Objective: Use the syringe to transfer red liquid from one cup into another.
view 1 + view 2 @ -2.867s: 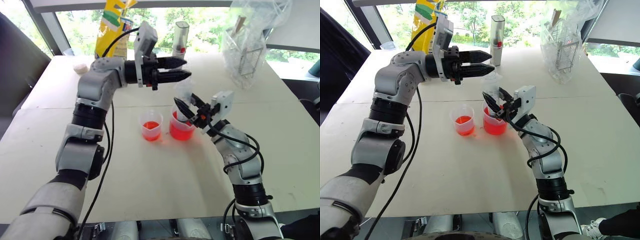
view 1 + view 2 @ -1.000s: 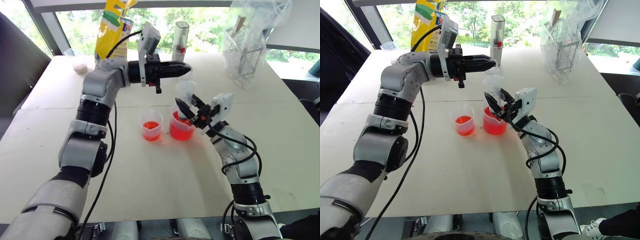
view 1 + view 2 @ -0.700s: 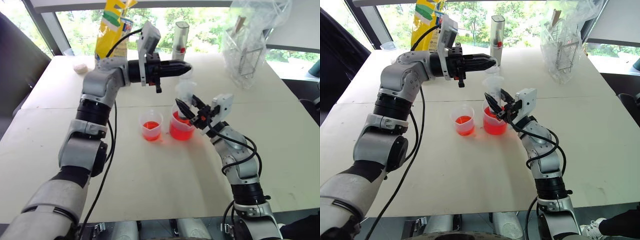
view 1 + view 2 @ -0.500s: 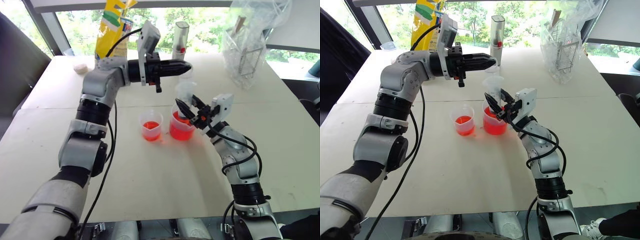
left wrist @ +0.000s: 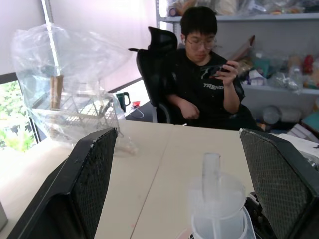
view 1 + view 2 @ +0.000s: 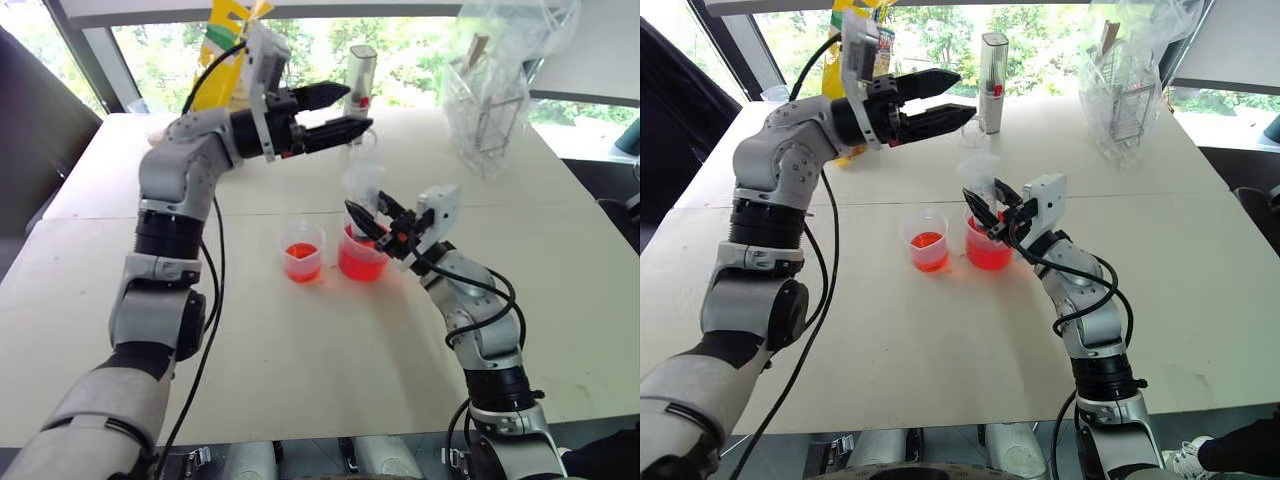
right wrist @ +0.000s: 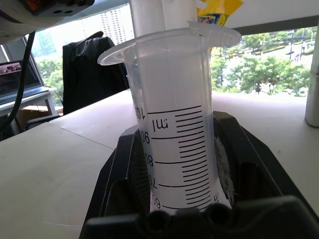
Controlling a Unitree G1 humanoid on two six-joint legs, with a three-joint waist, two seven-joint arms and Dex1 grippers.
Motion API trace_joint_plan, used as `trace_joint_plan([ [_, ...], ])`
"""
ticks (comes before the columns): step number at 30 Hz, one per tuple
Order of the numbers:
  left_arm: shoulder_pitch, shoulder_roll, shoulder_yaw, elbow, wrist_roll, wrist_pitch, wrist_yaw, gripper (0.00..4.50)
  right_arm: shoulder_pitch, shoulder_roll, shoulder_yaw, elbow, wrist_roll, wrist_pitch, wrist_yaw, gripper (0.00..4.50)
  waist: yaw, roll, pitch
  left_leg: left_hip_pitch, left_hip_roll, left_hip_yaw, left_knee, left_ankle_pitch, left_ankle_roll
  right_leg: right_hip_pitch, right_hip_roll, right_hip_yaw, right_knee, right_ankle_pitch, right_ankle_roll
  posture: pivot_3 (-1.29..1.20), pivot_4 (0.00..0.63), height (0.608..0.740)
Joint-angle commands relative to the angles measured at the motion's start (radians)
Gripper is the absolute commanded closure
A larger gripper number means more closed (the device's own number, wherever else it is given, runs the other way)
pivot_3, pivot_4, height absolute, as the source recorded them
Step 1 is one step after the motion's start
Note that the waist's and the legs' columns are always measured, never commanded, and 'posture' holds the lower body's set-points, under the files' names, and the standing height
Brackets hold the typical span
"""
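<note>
Currently, observations as follows.

Right gripper (image 6: 366, 217): clamped around the barrel of the syringe (image 7: 172, 107), holding it upright. In the right wrist view both black fingers (image 7: 238, 159) press against the barrel on either side, with the printed graduation marks facing the camera.

Syringe position: standing over the larger beaker (image 6: 362, 256), lower end down inside it; how deep the tip sits in the liquid cannot be told. Flange and plunger stem rise above the gripper.

Left gripper (image 6: 338, 110): fingers spread wide apart, holding nothing. It hangs above and behind the syringe top, pointing toward the robot's right. In the left wrist view the plunger stem (image 5: 211, 172) stands between the two open fingers (image 5: 92, 174), apart from both.

Red liquid (image 6: 358, 264): fills roughly the lower half of the larger beaker; a shallower layer lies in the smaller cup (image 6: 302, 252).

Smaller cup: on the table (image 6: 300, 360), just beside the beaker on the robot's left; whether the two rims touch cannot be told.

Other items: tall white rectangular bottle (image 6: 992, 68) and yellow bag (image 6: 224, 45) at the far edge by the window; a plastic-wrapped wire rack (image 6: 490, 95) at the far right.

Person (image 5: 207, 82): seated in a chair beyond the table, seen in the left wrist view, holding a small device in one hand.
</note>
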Motion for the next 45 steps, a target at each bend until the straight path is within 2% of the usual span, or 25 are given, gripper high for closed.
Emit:
trace_joint_plan([
  [1, 0.038, 0.08, 0.073, -0.102, -0.051, 0.058, 0.012, 0.33, -0.044, -0.012, -0.027, -0.068, 0.022, 0.001, -0.01, 3.11, 0.0, 0.0, 0.0, 0.0, 0.0, 0.0, 0.0, 0.0, 0.0, 0.0, 0.0, 0.0, 0.0, 0.0, 0.0, 0.0, 0.15, 0.74],
  [5, 0.123, 0.162, 0.091, -0.2, -0.076, 0.116, 0.018, 0.33, -0.085, -0.024, -0.045, -0.082, 0.034, 0.017, -0.016, 3.11, 0.003, 0.0, 0.0, 0.002, 0.001, 0.0, 0.0, 0.0, 0.0, 0.002, 0.0, 0.0, 0.0, 0.0, 0.0, 0.0, 0.15, 0.74],
  [8, 0.2, 0.224, 0.111, -0.271, -0.089, 0.147, 0.032, 0.33, -0.176, -0.037, -0.058, -0.1, 0.067, 0.045, -0.011, 3.11, 0.003, 0.0, 0.0, 0.003, 0.001, 0.0, 0.0, 0.0, 0.0, 0.003, -0.002, 0.0, 0.0, 0.0, 0.0, 0.0, 0.15, 0.74],
  [14, 0.249, 0.267, 0.139, -0.305, -0.096, 0.147, 0.079, 0.33, -0.297, 0.007, 0.001, -0.071, 0.13, 0.064, 0.059, 3.11, 0.005, 0.0, 0.0, 0.004, 0.001, -0.001, 0.0, 0.0, 0.0, 0.004, -0.002, -0.001, 0.0, 0.0, 0.0, 0.0, 0.15, 0.74],
  [24, 0.293, 0.32, 0.177, -0.375, -0.145, 0.185, 0.11, 0.33, -0.241, 0.143, 0.132, 0.142, 0.064, -0.087, 0.14, 3.11, 0.001, 0.0, 0.0, 0.004, 0.001, 0.0, -0.001, 0.0, 0.0, 0.004, -0.002, 0.0, -0.001, 0.0, 0.0, 0.0, 0.15, 0.74],
  [31, 0.259, 0.341, 0.257, -0.421, -0.319, 0.316, 0.13, 0.33, -0.194, 0.168, 0.162, 0.259, 0.008, -0.179, 0.166, 3.11, 0.002, 0.0, 0.0, 0.004, 0.001, 0.0, -0.001, 0.0, 0.0, 0.005, -0.003, 0.0, -0.001, 0.0, 0.0, 0.0, 0.15, 0.74],
  [38, 0.247, 0.331, 0.211, -0.428, -0.359, 0.331, 0.114, 0.33, -0.194, 0.179, 0.158, 0.272, -0.007, -0.193, 0.163, 3.11, 0.001, 0.0, 0.0, 0.004, 0.001, -0.001, -0.001, 0.0, 0.0, 0.005, -0.002, -0.001, -0.001, 0.0, 0.0, 0.0, 0.15, 0.74],
  [45, 0.255, 0.298, 0.118, -0.383, -0.289, 0.271, 0.104, 0.33, -0.2, 0.181, 0.154, 0.265, -0.015, -0.19, 0.159, 3.11, 0.001, 0.0, 0.0, 0.004, 0.001, 0.0, -0.001, 0.0, 0.0, 0.005, -0.002, 0.0, -0.001, 0.0, 0.0, 0.0, 0.15, 0.74],
])
